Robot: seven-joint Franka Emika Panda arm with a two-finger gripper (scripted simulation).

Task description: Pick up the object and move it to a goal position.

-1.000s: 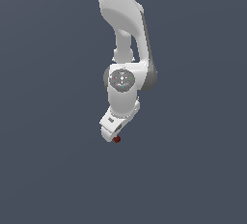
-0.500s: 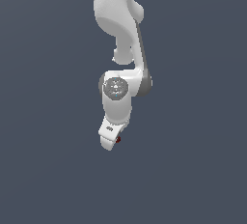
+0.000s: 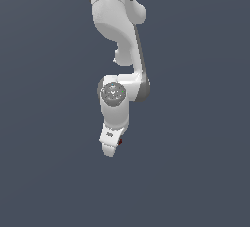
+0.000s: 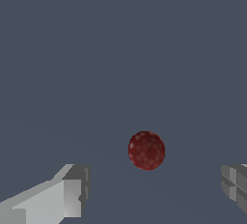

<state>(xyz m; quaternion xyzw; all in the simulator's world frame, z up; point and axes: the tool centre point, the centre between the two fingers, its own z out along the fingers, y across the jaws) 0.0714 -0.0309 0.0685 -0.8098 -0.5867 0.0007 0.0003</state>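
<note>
One plain slate-grey surface [image 3: 195, 123] throughout

No readable text anywhere in either view. There's a small dark mark on the white gripper [image 3: 111, 143] housing in the exterior view, but it's far too blurred to make out as letters or a logo. The round grey joint cap [image 3: 113, 93] on the arm shows faint specks of colour, nothing that reads as a number or sign. The wrist view carries no labels at all.
</note>
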